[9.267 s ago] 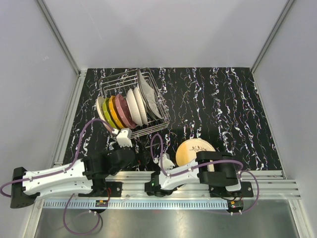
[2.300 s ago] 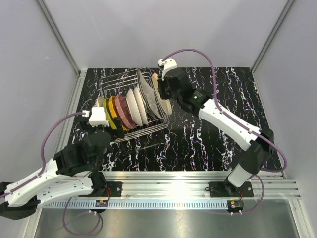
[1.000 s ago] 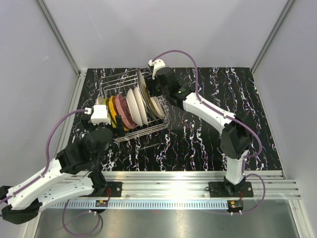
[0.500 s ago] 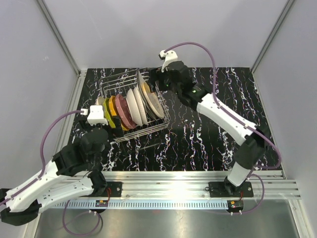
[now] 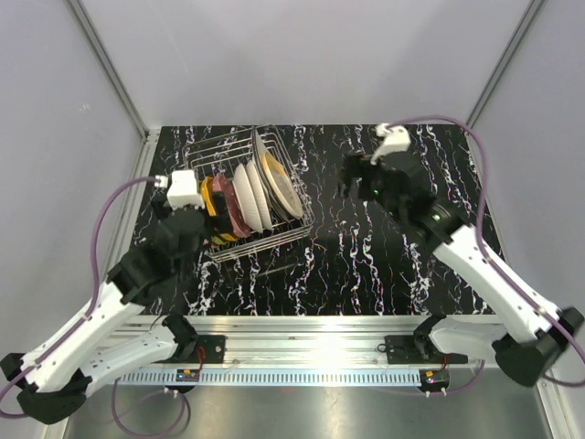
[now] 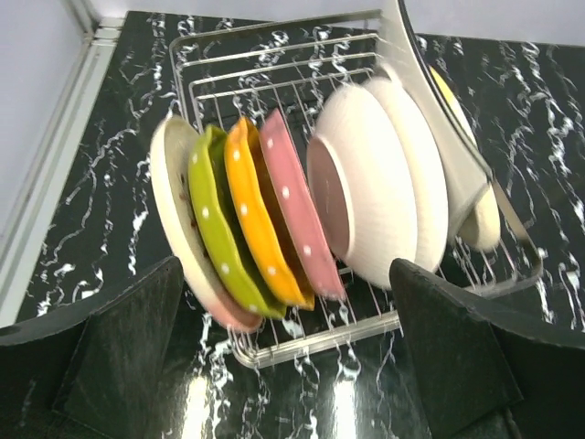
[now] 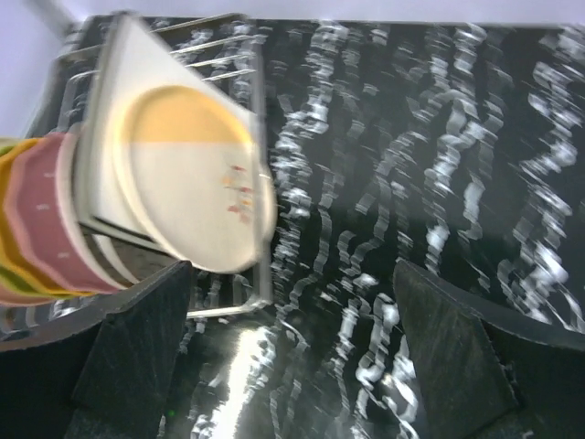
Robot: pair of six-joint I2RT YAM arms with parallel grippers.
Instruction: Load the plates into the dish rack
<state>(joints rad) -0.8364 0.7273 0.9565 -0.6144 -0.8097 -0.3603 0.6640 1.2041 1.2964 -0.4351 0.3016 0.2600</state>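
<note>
**Top view.** Dish rack (image 5: 219, 155) sits at approx. 10 o'clock on the black marbled table (image 5: 393, 256). All visible plates stand on edge inside it, packed toward its 5 o'clock end. The 11 o'clock part shows only wire.

**L-wrist view.** Plate row, read from 9 to 3 o'clock:
- brown-rimmed white plate (image 6: 172, 206)
- lime-green plate (image 6: 212, 219)
- orange plate (image 6: 249, 206)
- pink plate (image 6: 294, 206)
- round white plates (image 6: 370, 197), two of them, larger in frame

The first four lean the same way, tops toward 11 o'clock, and sit close together. Whether they touch cannot be told.

**R-wrist view.** A squarish cream plate (image 7: 137, 73) stands tilted at the row's 3 o'clock end. A round cream plate w/ a yellow upper part (image 7: 187, 183) leans flat against its face. The picture is motion-blurred, so the small print on the round plate is unreadable.

**L gripper** (image 6: 285, 270). In the top view it sits at the rack's 8 o'clock corner, near the wire and facing the plate row. Jaws are apart w/ nothing between them. Its dark fingers (image 6: 119, 352) frame the row from either side of the view.

**R gripper** (image 7: 292, 270). It is at approx. 3 o'clock of the rack, well apart from it and above bare table. Jaws are apart and nothing is held. The rack and the yellow-topped plate lie toward 10 o'clock in its own view.
</note>
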